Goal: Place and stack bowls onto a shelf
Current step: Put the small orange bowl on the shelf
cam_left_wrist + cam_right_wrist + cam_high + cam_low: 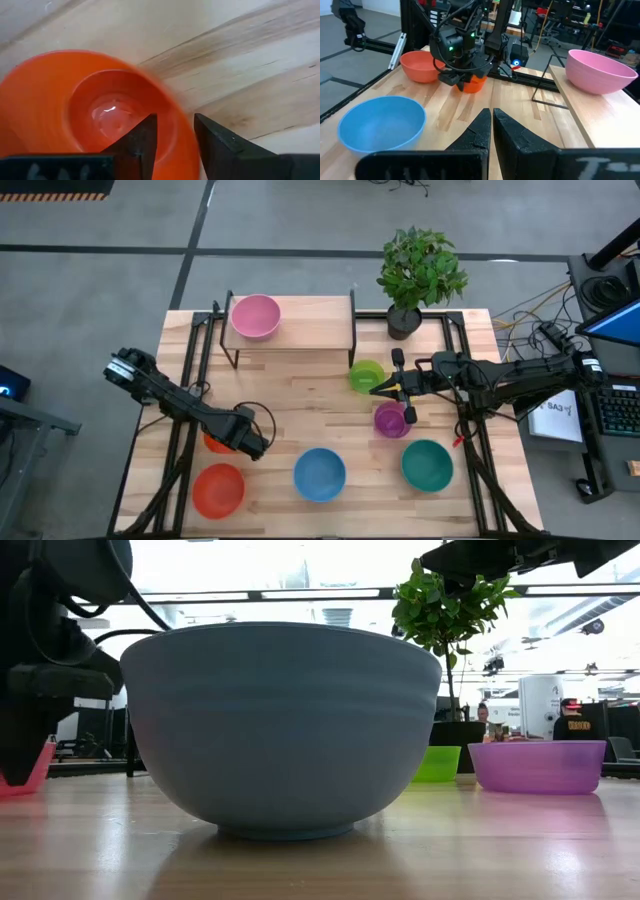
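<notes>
The small orange bowl [75, 110] sits on its base on the table near the left edge [212, 444], under my left gripper [175, 122]. That gripper is open, with one finger inside the bowl and one outside its rim. My right gripper [491, 112] is shut and empty. It hovers between the green bowl [366, 376] and the purple bowl [390, 420]. The pink bowl [255, 316] stands on the left half of the shelf [310, 320]. The red-orange [218, 490], blue [319, 474] and teal [427, 464] bowls stand along the near edge. No yellow bowl is in view. My left gripper comes from above, pointing down. Its fingers stand astride the orange bowl's rim [182, 145], on the side nearest the table's middle. Whether either finger touches the wall, I cannot tell. The bowl rests on the table.
A potted plant [415, 275] stands at the far edge, right of the shelf. The right half of the shelf board is bare. Black frame rails [190, 380] run along both sides of the table. In the low view the blue bowl [280, 730] fills the foreground.
</notes>
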`<control>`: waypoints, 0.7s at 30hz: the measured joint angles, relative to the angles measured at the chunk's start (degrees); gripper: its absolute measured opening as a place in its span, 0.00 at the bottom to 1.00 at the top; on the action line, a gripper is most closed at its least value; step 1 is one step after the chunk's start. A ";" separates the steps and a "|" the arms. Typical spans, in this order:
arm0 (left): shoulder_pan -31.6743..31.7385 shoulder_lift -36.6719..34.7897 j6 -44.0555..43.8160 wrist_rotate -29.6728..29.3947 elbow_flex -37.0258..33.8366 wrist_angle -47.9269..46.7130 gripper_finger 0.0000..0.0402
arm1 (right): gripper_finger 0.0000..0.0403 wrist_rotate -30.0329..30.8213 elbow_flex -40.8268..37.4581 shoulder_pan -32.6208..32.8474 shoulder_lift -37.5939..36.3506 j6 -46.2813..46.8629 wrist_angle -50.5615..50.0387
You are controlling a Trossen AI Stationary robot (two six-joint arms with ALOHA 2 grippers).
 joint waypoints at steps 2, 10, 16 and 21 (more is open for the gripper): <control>-0.12 0.01 0.22 -0.04 0.00 0.24 0.22 | 0.02 1.21 -0.06 0.00 0.00 -0.01 -0.03; -0.22 0.01 1.36 -0.09 0.46 0.19 0.01 | 0.02 2.85 -0.08 0.00 0.00 -0.03 -1.07; -0.22 0.04 3.87 -0.02 1.29 -0.10 0.00 | 0.02 2.89 -0.10 0.00 0.00 -0.41 -1.31; -0.22 0.05 13.45 -0.08 7.43 -1.81 0.00 | 0.02 2.91 -0.13 0.00 0.00 -0.41 -1.31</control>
